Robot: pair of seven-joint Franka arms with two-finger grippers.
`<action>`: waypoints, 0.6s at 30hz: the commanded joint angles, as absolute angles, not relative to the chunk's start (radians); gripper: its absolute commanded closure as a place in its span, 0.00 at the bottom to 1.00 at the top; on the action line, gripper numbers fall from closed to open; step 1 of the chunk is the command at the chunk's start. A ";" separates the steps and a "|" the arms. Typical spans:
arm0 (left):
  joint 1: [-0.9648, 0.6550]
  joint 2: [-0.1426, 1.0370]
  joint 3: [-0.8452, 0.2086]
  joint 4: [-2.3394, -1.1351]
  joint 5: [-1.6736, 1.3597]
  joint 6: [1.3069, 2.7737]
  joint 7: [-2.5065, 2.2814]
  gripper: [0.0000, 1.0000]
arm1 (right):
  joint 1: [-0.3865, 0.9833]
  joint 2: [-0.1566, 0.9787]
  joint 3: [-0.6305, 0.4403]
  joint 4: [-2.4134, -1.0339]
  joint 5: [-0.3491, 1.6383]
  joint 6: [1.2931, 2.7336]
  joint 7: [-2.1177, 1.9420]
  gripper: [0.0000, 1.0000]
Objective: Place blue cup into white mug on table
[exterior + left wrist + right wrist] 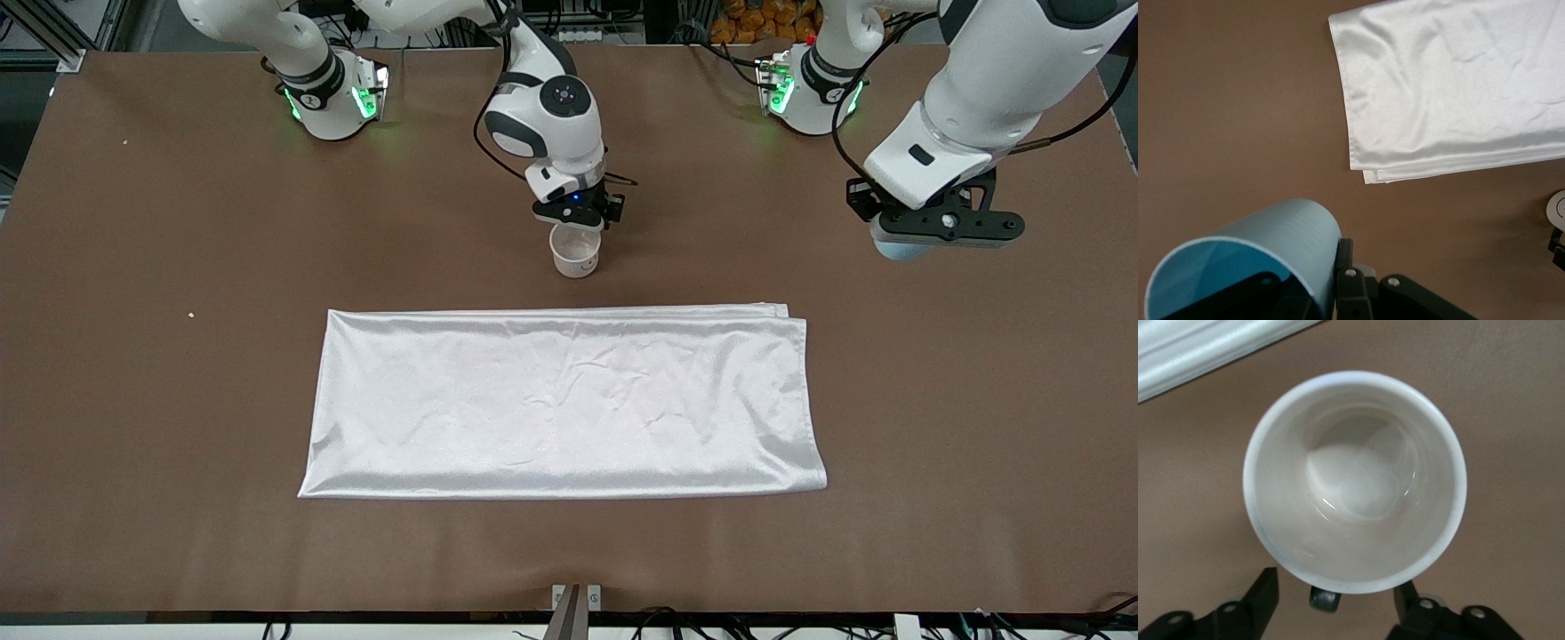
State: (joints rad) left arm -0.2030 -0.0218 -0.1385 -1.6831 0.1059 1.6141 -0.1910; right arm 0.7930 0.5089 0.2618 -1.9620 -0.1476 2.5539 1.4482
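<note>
While the small round blue cup (1245,257) — bright blue inside, paler ribbed blue outside — hangs upright in my left gripper (933,233), clamped there, I hold it up over bare brown table near the left arm's end. In the left wrist view its mouth faces up toward the camera, so I judge it need not be turned before it can go down into anything.

The small cream-white round mug (575,252) stands upright on the large flat brown matte tabletop (178,400), toward the middle, well apart from the cup. It is empty; the right wrist view looks straight down into its bare bowl. My right gripper (1338,597) sits low at the mug's rim on the side where the dark handle stub (1324,598) shows, fingers (1265,593) spread either side of that handle and not pinching it — open, as I read it. I take that as steadying or just-placed, leaving the mouth free for the cup.

Nearer the front camera than the mug lies a shiny white rectangular cloth (560,400), folded flat, just beside the mug but not touching it. It plays no part in this job.

Next, I judge, the left arm must carry the cup across to over the mug.
</note>
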 commanded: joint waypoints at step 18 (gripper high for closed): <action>-0.209 -0.041 -0.238 -1.695 0.078 1.600 -0.184 1.00 | 0.628 0.402 0.259 -1.773 -0.172 2.108 1.263 0.00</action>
State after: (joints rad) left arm -0.2126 -0.0260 -0.2005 -1.6837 0.0954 1.6068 -0.1868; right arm 0.7228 0.4192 0.2525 -1.7745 -0.1518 2.1570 1.3765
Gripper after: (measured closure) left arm 0.956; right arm 0.000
